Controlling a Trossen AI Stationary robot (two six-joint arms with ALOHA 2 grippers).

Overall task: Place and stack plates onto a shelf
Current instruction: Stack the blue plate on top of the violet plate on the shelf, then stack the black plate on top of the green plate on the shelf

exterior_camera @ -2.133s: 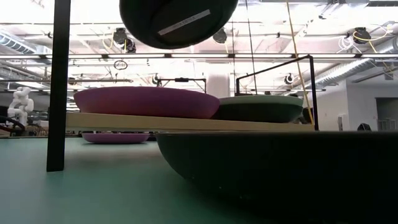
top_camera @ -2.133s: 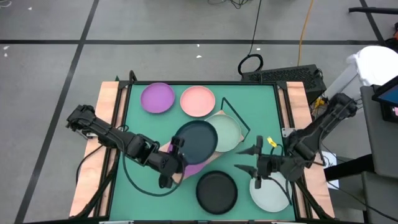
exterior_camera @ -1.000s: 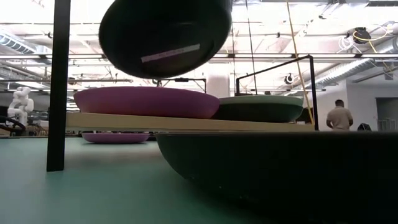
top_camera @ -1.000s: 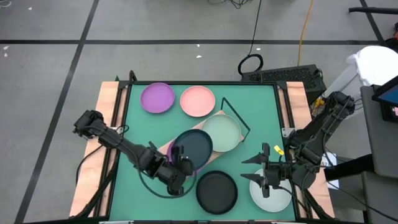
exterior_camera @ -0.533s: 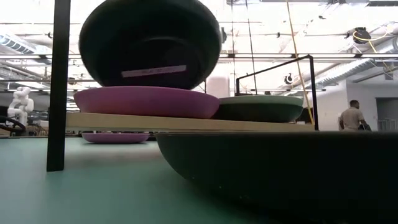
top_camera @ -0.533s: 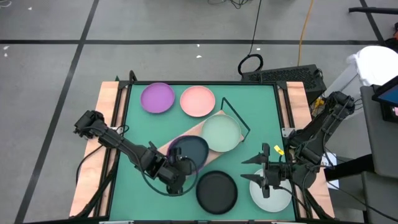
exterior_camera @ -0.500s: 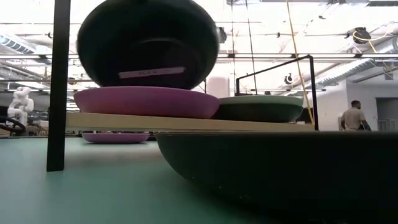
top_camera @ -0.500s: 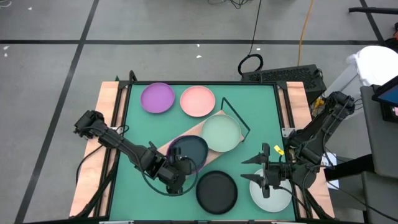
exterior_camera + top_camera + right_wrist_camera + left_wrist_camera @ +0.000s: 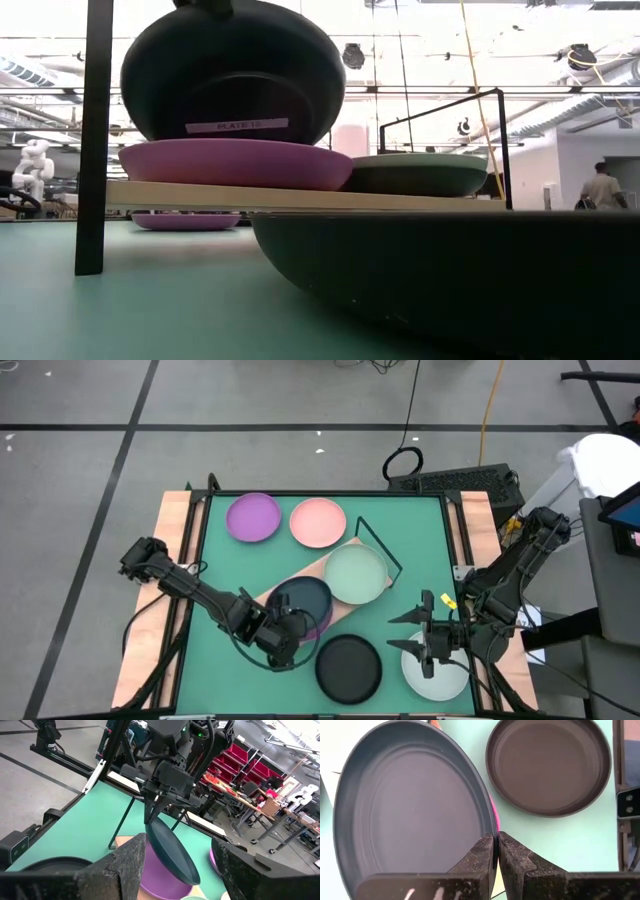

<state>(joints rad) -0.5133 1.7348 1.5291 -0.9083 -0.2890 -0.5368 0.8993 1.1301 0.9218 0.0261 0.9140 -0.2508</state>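
Plates: two purple (image 9: pixel 253 518), one mint (image 9: pixel 356 573), one white.

purple plate (image 9: pixel 318 622) mostly hidden under dark teal plate (image 9: pixel 304 603), black plate (image 9: pixel 450 275) cut off in low view

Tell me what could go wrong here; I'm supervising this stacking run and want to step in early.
The left tool pinches only the rim of the dark teal plate, which sits tilted on the purple plate on the shelf. Released like this, it may slide off rather than nest. The black plate lies close below, so a slipping plate could strike it.
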